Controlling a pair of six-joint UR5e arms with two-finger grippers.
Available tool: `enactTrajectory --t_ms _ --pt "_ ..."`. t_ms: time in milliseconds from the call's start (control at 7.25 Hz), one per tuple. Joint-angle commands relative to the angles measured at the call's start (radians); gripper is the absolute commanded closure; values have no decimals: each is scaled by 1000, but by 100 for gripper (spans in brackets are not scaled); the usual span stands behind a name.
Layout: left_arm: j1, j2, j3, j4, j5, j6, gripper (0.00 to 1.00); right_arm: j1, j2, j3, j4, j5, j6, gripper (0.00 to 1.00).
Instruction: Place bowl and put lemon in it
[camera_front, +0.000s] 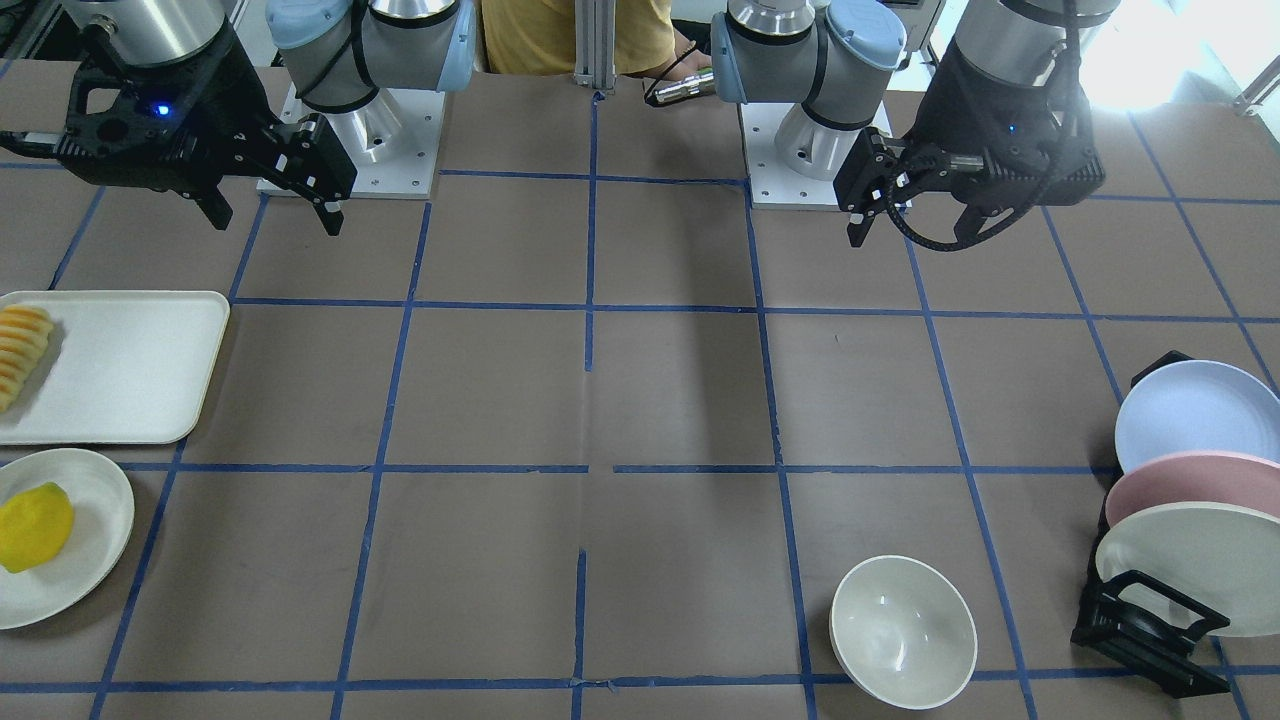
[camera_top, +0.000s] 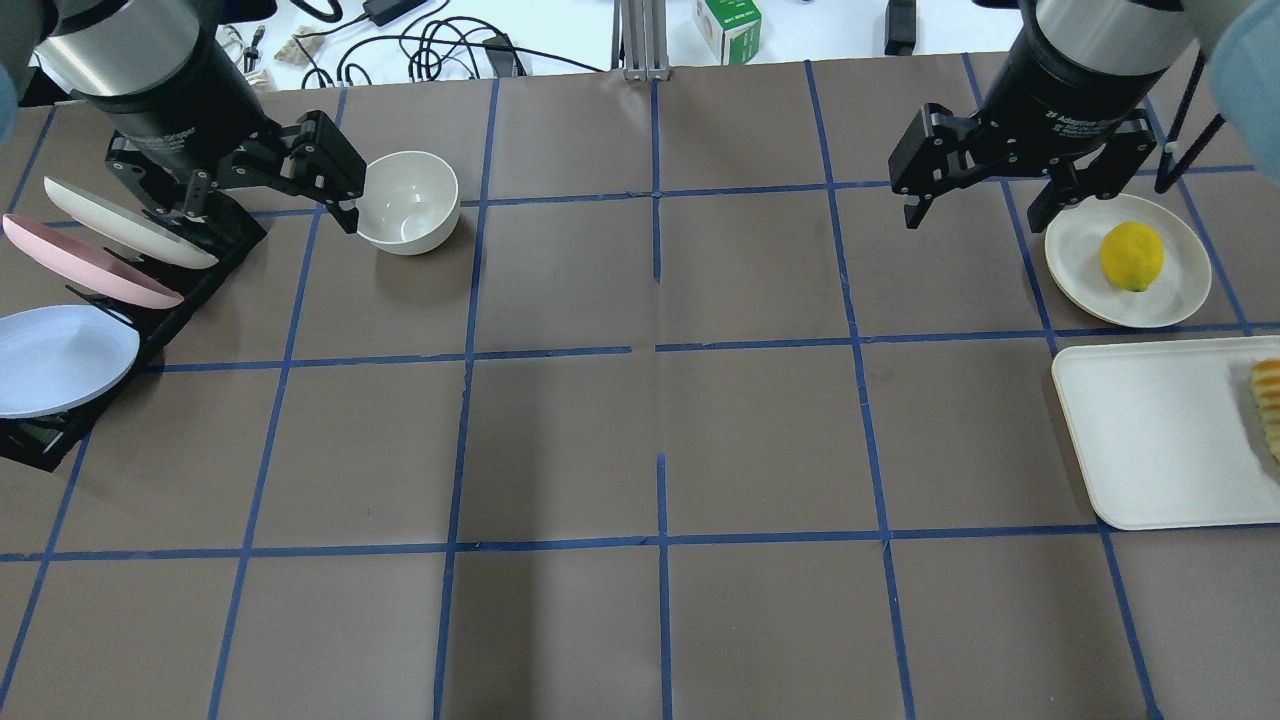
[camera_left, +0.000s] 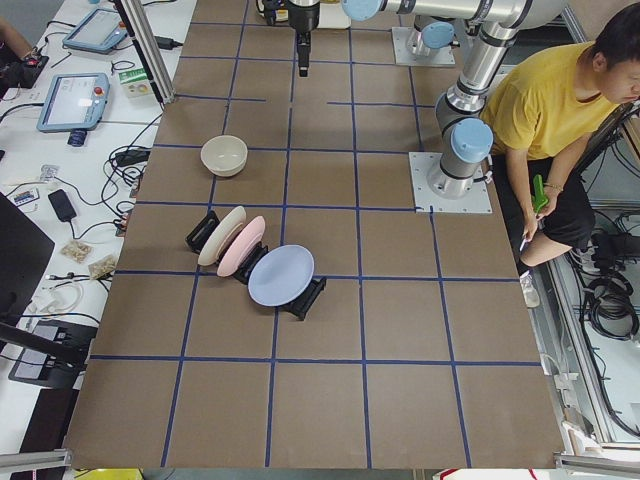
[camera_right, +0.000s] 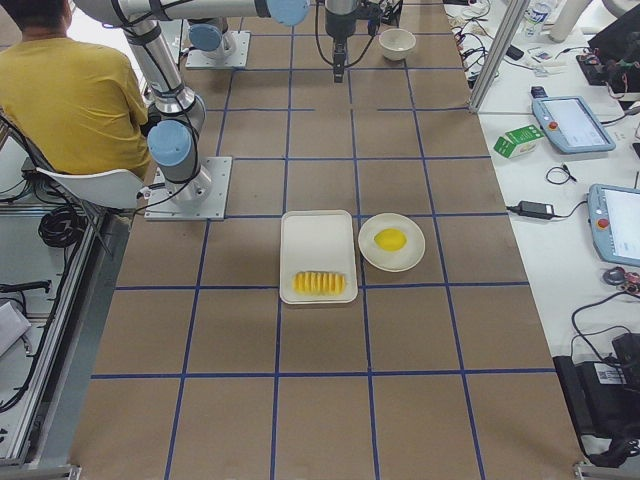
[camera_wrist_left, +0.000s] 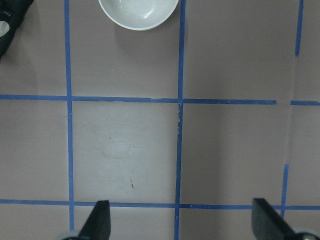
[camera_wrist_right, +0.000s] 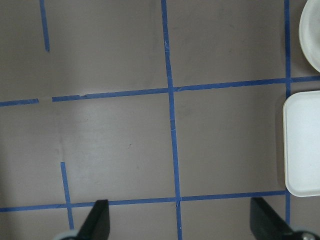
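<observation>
The off-white bowl stands upright and empty on the table on my left side; it also shows in the front view and at the top of the left wrist view. The yellow lemon lies on a flat white plate on my right side, also in the front view. My left gripper is open and empty, raised above the table, apart from the bowl. My right gripper is open and empty, raised to the left of the lemon's plate.
A white tray with a ridged piece of bread lies beside the lemon's plate. A black rack with blue, pink and white plates stands at my left edge. A person in yellow sits behind the arm bases.
</observation>
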Motion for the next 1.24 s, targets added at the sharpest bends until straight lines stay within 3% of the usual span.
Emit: enactTrajectory --t_ms 0,966,1103 --pt "0 -8 8 -5 0 0 0 -1 0 1 1 -3 -1 0" --pt "10 -7 -4 -25 2 2 0 -9 5 1 -5 -14 2 0" --pt "21 -63 3 -12 3 15 0 -9 5 1 -3 -17 12 0"
